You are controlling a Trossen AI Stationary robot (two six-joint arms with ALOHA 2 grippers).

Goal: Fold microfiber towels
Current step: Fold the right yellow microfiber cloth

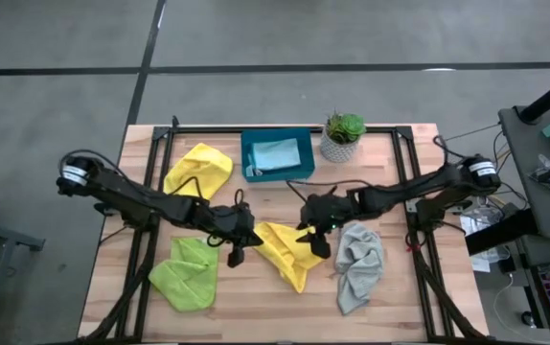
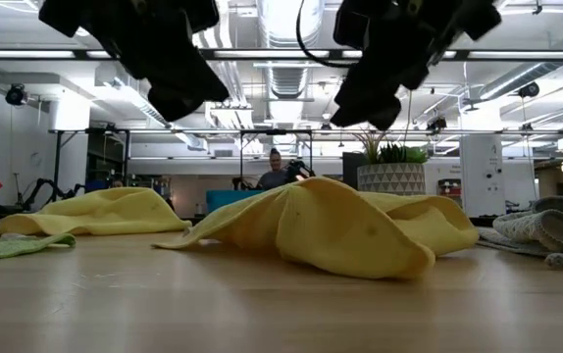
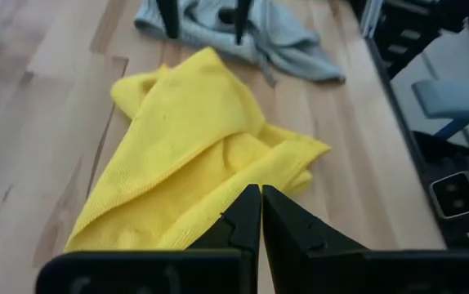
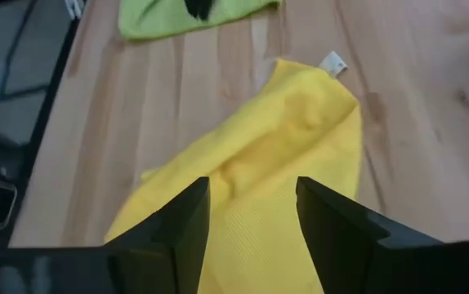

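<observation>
- Nearest us, at the table's middle front, lies the crumpled yellow towel, loose on the wood.
- We see the left gripper above its left edge, jaws pressed together, empty.
- Our right gripper hangs above its right edge, jaws apart, holding nothing.
- Beside it lie the grey towel and lime green towel.

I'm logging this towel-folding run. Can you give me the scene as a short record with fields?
centre towel: yellow towel, crumpled on the table, held by neither arm
left gripper: fingers shut, empty, above the towel's left edge
right gripper: fingers open, empty, above its right edge
other towels: second yellow towel, lime green towel, grey towel
tray: teal tray holding a light blue towel
</observation>
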